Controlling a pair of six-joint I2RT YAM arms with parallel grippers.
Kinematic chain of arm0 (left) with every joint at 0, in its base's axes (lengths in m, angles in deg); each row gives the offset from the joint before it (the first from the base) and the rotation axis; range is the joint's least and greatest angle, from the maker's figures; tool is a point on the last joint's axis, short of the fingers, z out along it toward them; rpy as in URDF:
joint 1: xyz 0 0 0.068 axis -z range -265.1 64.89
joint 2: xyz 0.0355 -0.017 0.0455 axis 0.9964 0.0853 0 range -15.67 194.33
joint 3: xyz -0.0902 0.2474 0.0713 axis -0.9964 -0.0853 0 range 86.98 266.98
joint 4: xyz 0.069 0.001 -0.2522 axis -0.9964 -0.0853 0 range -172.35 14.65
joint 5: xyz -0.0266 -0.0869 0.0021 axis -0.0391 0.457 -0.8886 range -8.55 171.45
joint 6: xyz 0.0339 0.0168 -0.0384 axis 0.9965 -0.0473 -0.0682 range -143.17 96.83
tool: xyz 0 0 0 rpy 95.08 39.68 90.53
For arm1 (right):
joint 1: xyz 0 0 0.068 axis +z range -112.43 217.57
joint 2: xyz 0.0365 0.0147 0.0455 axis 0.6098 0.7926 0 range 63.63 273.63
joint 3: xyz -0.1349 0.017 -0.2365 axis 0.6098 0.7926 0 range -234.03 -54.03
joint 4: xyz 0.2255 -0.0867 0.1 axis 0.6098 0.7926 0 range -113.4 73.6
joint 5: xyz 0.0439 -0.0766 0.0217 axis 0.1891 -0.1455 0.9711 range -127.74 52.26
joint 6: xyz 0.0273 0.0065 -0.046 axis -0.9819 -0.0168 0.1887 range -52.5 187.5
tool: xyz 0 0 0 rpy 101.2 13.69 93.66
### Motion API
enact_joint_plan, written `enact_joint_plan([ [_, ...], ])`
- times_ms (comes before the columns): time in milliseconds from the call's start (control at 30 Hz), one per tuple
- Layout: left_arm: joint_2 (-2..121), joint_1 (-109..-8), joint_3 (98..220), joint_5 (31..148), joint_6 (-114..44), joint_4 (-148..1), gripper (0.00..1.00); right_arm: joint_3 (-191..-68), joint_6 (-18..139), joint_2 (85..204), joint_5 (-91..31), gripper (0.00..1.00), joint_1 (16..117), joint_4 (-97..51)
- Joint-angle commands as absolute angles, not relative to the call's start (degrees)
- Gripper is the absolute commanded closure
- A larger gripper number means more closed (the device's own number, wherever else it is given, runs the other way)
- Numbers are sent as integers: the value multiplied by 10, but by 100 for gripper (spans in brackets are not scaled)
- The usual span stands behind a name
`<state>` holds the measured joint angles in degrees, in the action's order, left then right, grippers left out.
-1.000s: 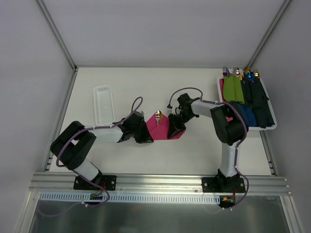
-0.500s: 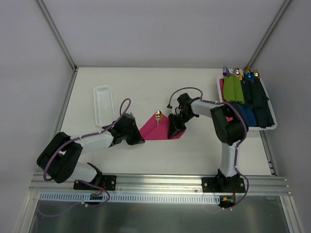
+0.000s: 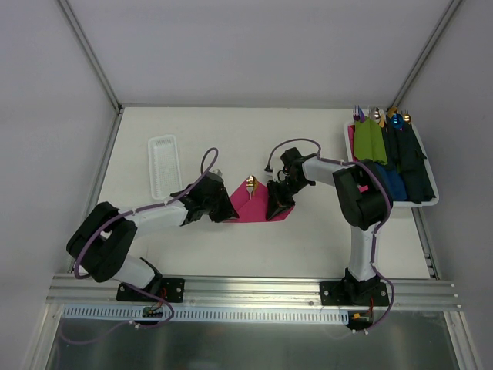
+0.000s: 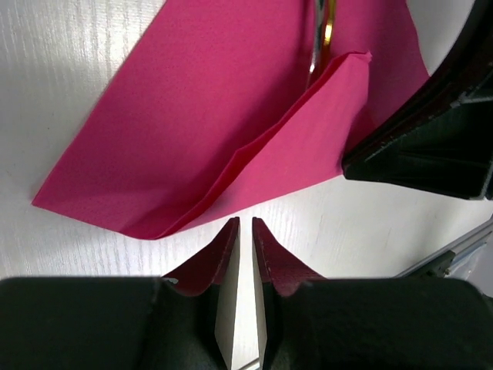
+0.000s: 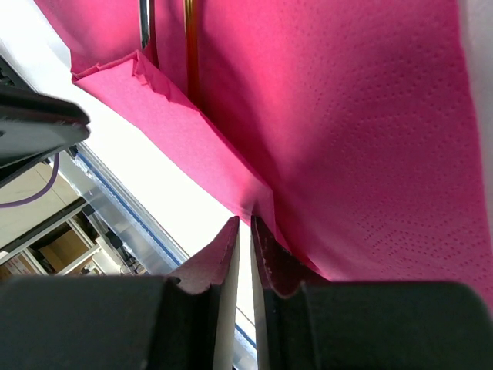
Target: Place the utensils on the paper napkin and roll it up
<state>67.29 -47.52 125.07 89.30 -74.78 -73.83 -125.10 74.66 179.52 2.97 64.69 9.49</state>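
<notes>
Paper napkin [image 4: 208,116] lies mid-table, one flap folded over the utensils [image 4: 326,35]; a gold head pokes out at its 12 o'clock. My left pincer [image 4: 245,225] sits at 9 o'clock, jaws narrow, empty; right pincer [image 5: 245,222] at 3 o'clock, narrow, tips at the fold; whether it pinches paper I cannot tell. Paper judged light, limp, easily torn; metal slick — best gripped at the doubled fold edge.

A fold of the paper napkin [image 4: 192,108] hides most of the utensils [image 4: 326,27]; the right pincer [image 3: 272,213] covers part of it.
</notes>
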Motion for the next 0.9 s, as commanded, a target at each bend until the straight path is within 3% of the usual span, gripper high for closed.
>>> enact_joint_plan([
  [0, 697, -470, 1271, 883, -755, -734, 89, -1258, 770, 1811, -15, 86, 649, 99],
  [267, 720, -472, 1257, 851, -813, -773, 90, -1258, 774, 1812, -17, 86, 650, 104],
  [600, 655, -492, 1203, 818, -836, -826, 90, -1257, 777, 1814, -19, 86, 649, 103],
  [867, 587, -492, 1204, 846, -741, -776, 88, -1258, 776, 1810, -6, 86, 649, 104],
])
